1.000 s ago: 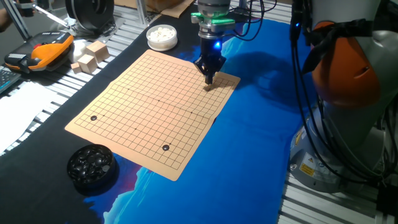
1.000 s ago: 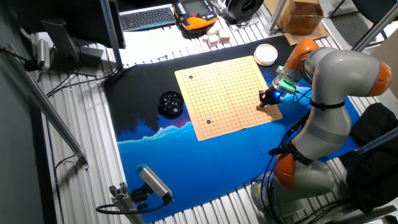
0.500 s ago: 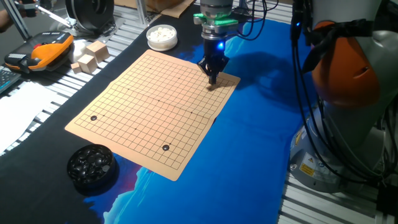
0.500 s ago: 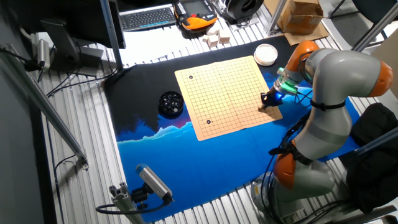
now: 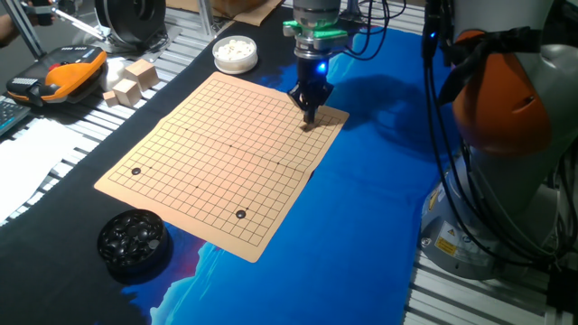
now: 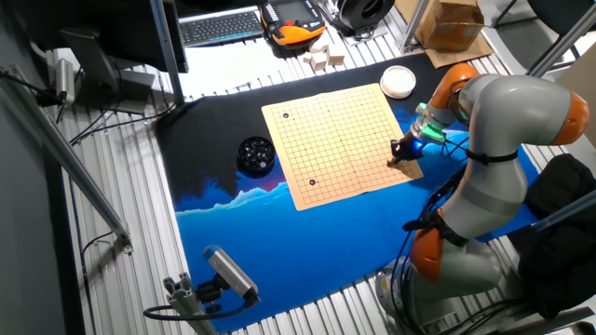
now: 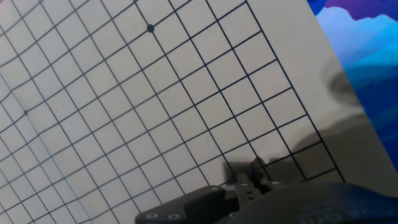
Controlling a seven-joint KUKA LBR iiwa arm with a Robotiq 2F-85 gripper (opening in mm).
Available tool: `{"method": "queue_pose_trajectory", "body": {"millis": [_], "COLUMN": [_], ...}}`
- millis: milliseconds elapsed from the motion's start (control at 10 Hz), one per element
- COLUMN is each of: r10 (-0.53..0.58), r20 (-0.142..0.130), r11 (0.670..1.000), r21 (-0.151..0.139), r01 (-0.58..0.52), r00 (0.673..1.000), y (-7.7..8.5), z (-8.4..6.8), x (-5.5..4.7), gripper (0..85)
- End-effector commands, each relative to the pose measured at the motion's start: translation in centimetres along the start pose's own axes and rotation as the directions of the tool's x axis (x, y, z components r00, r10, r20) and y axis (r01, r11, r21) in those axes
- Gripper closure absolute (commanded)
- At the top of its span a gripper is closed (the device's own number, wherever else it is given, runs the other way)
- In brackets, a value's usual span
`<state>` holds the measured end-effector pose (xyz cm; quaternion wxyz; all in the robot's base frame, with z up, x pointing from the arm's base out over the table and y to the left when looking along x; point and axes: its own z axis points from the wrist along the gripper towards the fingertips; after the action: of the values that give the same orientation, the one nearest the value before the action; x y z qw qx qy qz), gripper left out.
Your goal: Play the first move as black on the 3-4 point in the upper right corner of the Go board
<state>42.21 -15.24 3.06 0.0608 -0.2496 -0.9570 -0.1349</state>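
Observation:
The tan Go board [image 5: 217,162] lies on the black and blue mat; it also shows in the other fixed view [image 6: 340,140] and fills the hand view [image 7: 155,112]. My gripper [image 5: 309,117] points down at a slight tilt with its tips at the board's surface near the far right corner, a few lines in from both edges [image 6: 399,156]. In the hand view the gripper [image 7: 244,173] has its fingers close together with a small dark stone pinched between them, partly hidden. Two black stones [image 5: 136,171] [image 5: 240,214] lie on the board's near part.
A black bowl of black stones [image 5: 134,239] stands off the board's near left corner. A white bowl of white stones [image 5: 235,52] stands behind the far corner. Wooden blocks [image 5: 131,83] and an orange device [image 5: 72,72] lie at the left. The robot base [image 5: 506,135] stands at the right.
The gripper has shifted slightly to the right along the board's far right corner and stays low at the surface. Nothing else has moved.

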Motion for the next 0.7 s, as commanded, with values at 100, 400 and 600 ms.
{"method": "queue_pose_trajectory", "body": {"millis": [100,400,600], "r10": [-0.002,-0.003,-0.005], "r20": [0.003,0.002,0.002], "r11": [1.000,1.000,1.000], "r21": [-0.001,-0.004,-0.004], "r01": [0.002,0.003,0.005], "r00": [1.000,1.000,1.000], "y": [0.00,0.01,-0.01], "z": [0.33,0.48,0.66], "x": [-0.04,-0.01,0.01], "gripper": [85.0,85.0,85.0]}}
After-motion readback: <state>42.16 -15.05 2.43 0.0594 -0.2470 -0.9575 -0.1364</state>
